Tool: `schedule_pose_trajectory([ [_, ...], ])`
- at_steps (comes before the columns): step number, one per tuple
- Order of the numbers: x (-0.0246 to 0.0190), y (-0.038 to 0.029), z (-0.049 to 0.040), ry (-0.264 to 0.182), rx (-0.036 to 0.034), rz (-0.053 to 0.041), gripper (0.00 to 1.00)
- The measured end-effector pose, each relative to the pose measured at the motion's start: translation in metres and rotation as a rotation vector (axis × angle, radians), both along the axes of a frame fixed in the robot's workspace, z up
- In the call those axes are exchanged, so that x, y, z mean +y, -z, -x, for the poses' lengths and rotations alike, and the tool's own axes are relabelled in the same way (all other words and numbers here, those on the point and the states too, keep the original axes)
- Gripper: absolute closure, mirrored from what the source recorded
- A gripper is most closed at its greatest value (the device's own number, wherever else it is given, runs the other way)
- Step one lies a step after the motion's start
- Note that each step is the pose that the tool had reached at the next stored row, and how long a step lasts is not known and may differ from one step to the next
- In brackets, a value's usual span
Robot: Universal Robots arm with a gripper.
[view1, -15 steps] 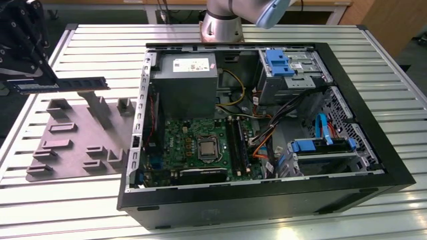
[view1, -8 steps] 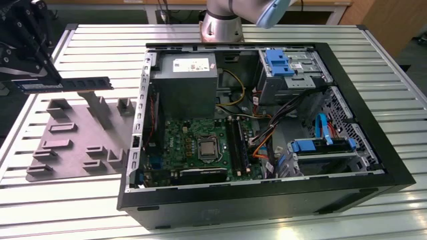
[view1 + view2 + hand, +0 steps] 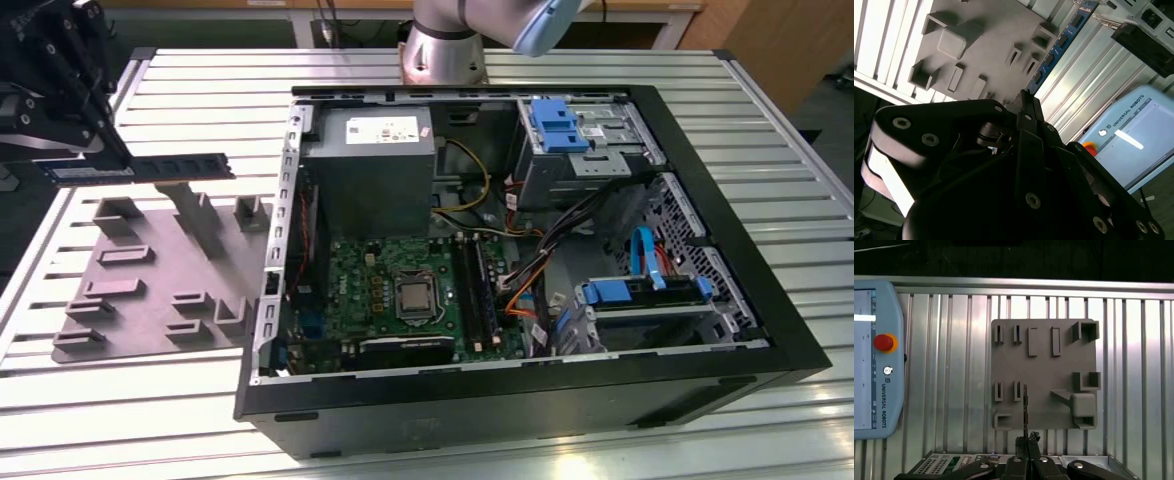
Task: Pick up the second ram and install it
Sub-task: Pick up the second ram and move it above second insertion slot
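Note:
The second ram [image 3: 160, 166], a long thin dark stick, hangs level in the air above the grey fixture plate [image 3: 147, 285] at the exterior view's left. My gripper [image 3: 91, 165] is shut on about the middle of it. In the first wrist view the ram [image 3: 1025, 407] shows edge-on as a thin line running out from my gripper [image 3: 1026, 442] over the plate [image 3: 1054, 375]. In the second wrist view its blue board with black chips [image 3: 1059, 42] stretches away past my gripper [image 3: 1026, 97].
An open computer case [image 3: 747, 330] lies on the slatted metal table [image 3: 200, 80], with the motherboard [image 3: 360, 290] and its long black slots [image 3: 474, 290] inside. A teach pendant [image 3: 874, 360] lies beside the fixture plate. The arm's base [image 3: 447, 45] stands behind the case.

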State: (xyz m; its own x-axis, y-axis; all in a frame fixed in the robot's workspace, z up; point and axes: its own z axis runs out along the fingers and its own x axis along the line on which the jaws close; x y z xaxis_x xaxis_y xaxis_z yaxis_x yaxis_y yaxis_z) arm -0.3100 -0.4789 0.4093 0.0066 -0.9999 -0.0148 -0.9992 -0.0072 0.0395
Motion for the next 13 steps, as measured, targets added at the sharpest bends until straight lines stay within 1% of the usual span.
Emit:
schedule_pose_trajectory([
  [13, 0.0000, 0.0000, -0.0087, 0.000, 0.0000, 0.0000, 0.88],
])
